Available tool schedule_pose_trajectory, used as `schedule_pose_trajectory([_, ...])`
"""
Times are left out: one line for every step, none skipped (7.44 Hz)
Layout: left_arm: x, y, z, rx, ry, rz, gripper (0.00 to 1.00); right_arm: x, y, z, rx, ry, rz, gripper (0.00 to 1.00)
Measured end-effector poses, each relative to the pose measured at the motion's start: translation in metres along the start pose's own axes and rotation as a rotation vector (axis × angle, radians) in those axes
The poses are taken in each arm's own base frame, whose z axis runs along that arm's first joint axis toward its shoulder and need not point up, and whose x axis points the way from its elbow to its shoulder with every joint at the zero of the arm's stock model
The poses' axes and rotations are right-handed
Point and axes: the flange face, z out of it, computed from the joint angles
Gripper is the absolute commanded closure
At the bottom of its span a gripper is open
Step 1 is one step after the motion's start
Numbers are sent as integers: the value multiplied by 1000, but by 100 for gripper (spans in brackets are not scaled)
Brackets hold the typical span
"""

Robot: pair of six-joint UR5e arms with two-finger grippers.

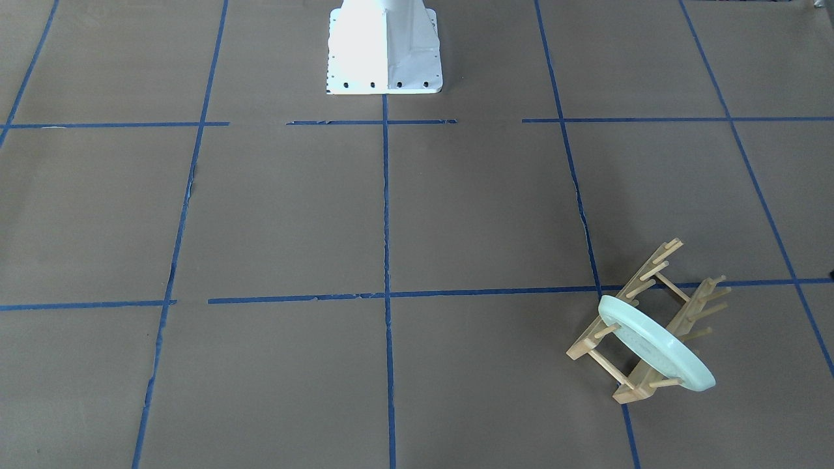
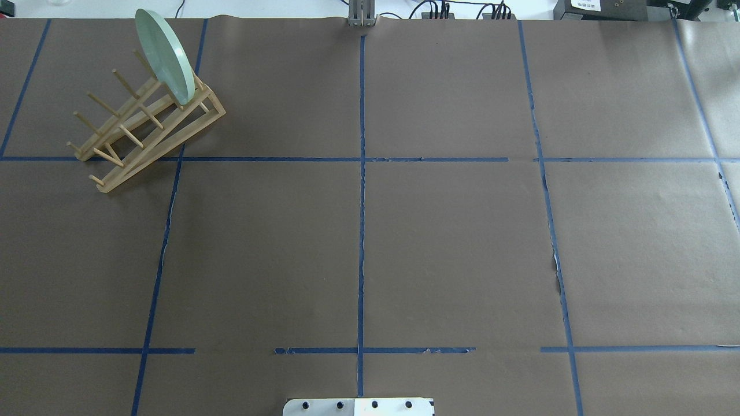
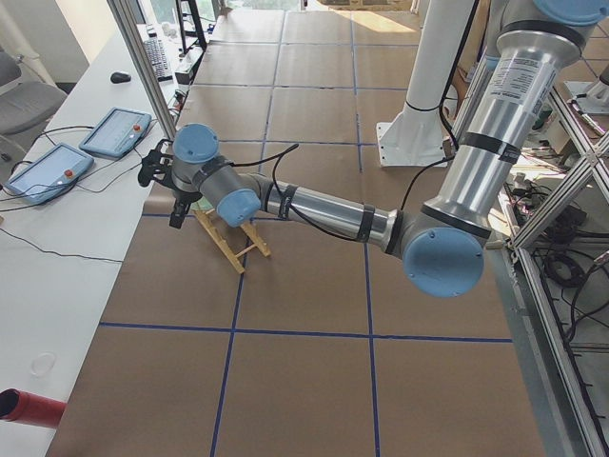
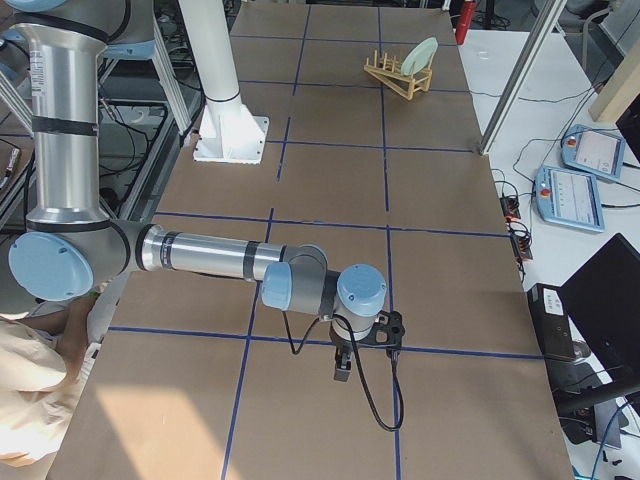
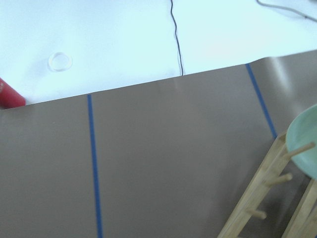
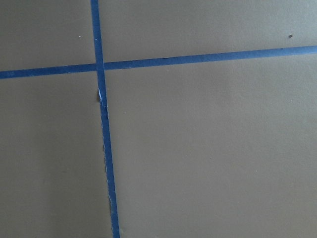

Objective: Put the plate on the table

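The pale mint-green plate [image 1: 655,344] stands on edge, leaning in the end slot of a light wooden peg rack [image 1: 642,312] on the brown taped table [image 1: 293,215]. In the overhead view the plate [image 2: 163,55] and rack [image 2: 141,124] sit at the far left. The left wrist view shows the plate's rim [image 5: 306,144] and rack pegs [image 5: 270,181] at its right edge, with no fingers in it. My left gripper [image 3: 177,211] shows only in the exterior left view, close over the rack [image 3: 233,243]; it is open. My right gripper [image 4: 342,368] hangs low over bare table, far from the plate [image 4: 421,54]; it is open.
The white robot base [image 2: 358,406] stands at the table's near middle edge. A white bench with two teach pendants [image 3: 114,131] and cables runs beside the rack. A red cylinder [image 3: 29,405] lies on that bench. A person [image 4: 40,400] is by the robot's side.
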Motion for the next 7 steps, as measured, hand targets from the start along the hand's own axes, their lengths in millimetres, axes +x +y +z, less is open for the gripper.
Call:
schedule_pose_trajectory([30,3,26,14,82,-114,0,0,0,0,0,0,0,0])
schedule_pose_trajectory([51,1,35,25,144,-262,0,0,0,0,0,0,0,0])
schedule_pose_trajectory([65,-2,38,49,193,-415,0,0,0,0,0,0,0,0])
schedule_pose_trajectory([76,-4,46,85,239,-562,0,0,0,0,0,0,0,0])
schedule_pose_trajectory([90,-3,63,113,276,-691,0,0,0,0,0,0,0,0])
schedule_pose_trajectory([104,4,84,129,295,-784,0,0,0,0,0,0,0,0])
schedule_pose_trajectory([113,14,104,137,296,-831,13,0,0,0,0,0,0,0])
